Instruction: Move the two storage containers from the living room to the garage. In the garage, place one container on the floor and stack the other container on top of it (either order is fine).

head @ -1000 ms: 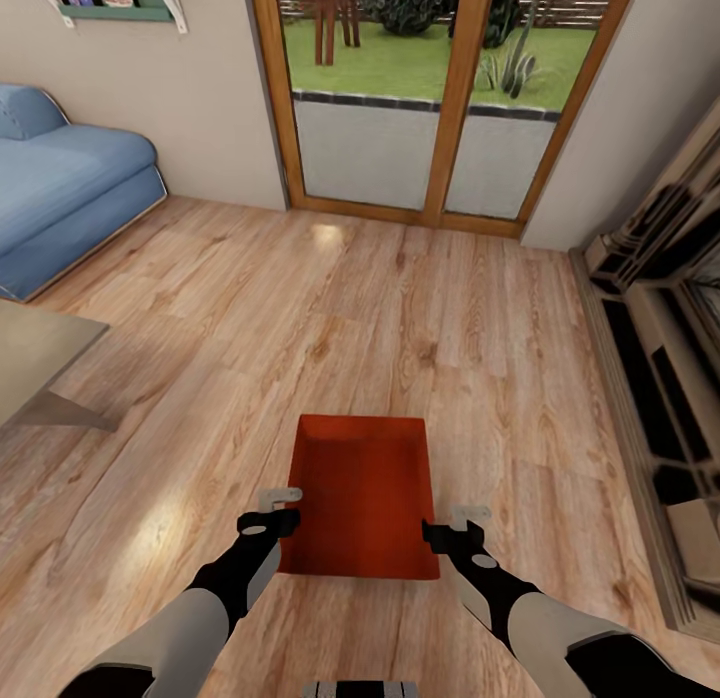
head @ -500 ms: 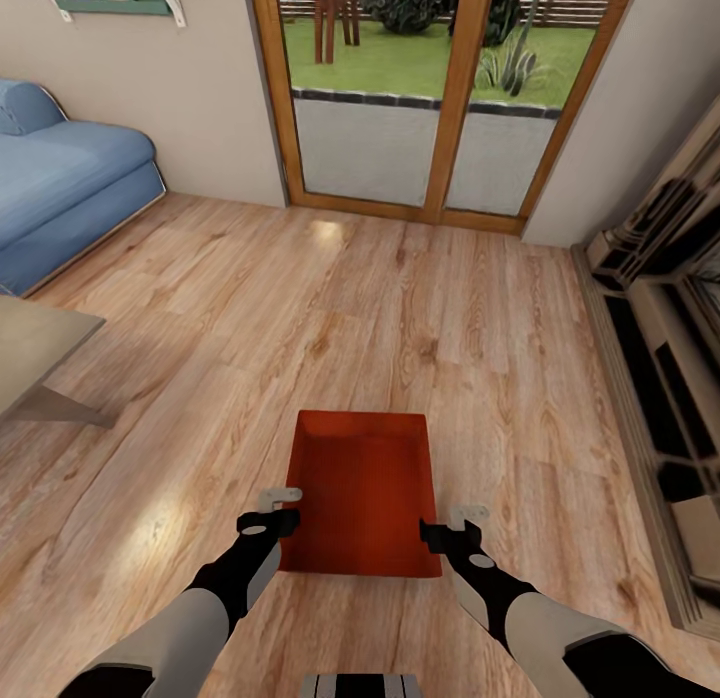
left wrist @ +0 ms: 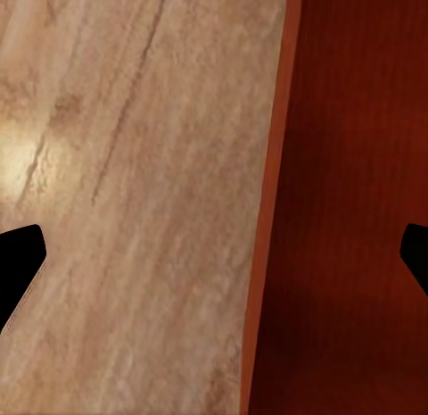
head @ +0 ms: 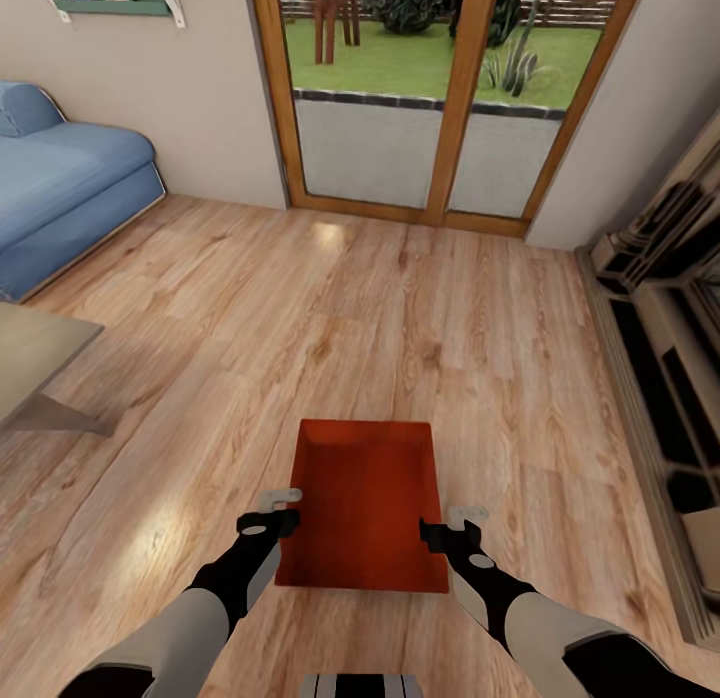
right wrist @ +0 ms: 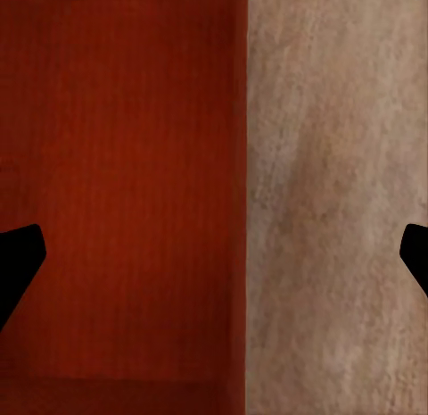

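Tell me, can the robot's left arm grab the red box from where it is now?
Probably yes. The left gripper sits right at the box's side, fingers spread open across its wall, one inside and one outside. Nothing blocks it.

Both arms reach forward and down, one to each side of the storage container, forearms angled slightly inward toward it. The left gripper sits at the container's left wall, about midway along its length, and the right gripper at its right wall. In each wrist view the fingers are spread wide, straddling that wall's rim without touching it.
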`<state>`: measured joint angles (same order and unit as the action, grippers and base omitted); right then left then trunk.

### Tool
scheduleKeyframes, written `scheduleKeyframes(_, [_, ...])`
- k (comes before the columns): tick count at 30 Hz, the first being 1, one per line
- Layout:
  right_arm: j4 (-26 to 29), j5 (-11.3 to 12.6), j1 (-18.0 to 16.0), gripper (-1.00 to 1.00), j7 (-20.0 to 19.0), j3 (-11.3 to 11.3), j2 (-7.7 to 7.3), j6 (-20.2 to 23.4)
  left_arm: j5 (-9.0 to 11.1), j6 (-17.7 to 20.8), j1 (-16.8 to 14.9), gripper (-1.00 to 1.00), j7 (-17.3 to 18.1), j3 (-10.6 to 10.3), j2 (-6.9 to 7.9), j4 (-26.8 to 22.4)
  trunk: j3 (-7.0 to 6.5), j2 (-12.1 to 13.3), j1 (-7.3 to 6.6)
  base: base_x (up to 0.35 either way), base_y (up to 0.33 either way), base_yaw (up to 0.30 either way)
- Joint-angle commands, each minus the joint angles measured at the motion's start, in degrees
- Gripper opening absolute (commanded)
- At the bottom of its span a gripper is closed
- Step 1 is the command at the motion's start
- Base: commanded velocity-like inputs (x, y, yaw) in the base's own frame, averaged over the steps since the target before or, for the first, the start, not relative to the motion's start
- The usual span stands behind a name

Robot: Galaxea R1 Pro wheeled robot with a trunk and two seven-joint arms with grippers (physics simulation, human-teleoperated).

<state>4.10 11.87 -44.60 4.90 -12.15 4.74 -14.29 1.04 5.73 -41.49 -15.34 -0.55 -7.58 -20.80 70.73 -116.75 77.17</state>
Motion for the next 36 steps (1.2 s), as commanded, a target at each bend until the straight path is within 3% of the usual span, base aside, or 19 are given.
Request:
scheduleKeyframes(1, [-0.05,0.53,-0.04,1.0,0.2,-0.5,0.01,-0.18,0.11,0.34,0.0,1.0,-0.23,-0.07,-0.02,-0.12,0.03,-0.01,0.0,0.057,0.022,0.0])
scheduleKeyframes(36, [-0.1,0.81,0.04,1.0,0.2,-0.5,-0.69,-0.16,0.15,0.34,0.0,1.0,-0.32,0.18,-0.31,-0.12,0.03,-0.01,0.0,0.003,0.001,0.0])
